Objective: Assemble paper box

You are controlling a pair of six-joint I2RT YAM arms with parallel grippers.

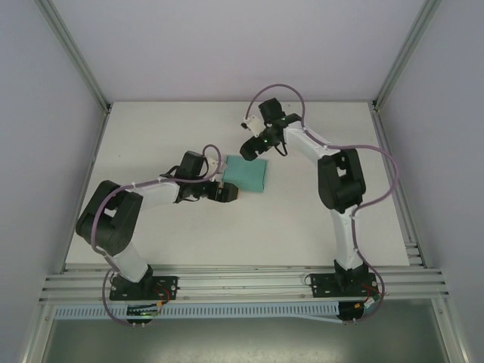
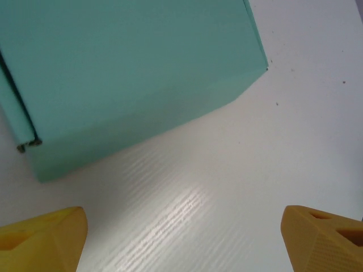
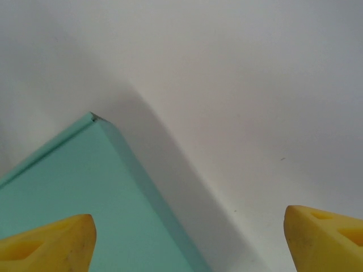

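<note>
Centrally | paper box on white table | grey walls | aluminium frame

Soft, even light falls from above in the top view. The white table is bright, nearly washed out, and the arms cast only faint, short shadows on it. The frame rails run straight right to the picture's edges, so little distortion shows.

In the left wrist view a streaky patch of glare lies on the table near the camera, and a thin soft shadow edges the paper box. The yellow fingertips of the left claw are blurred.

In the right wrist view a broad, soft-edged shadow lies on the table to the right of the box. The far left fades to grey, and the right claw is out of focus.
</note>
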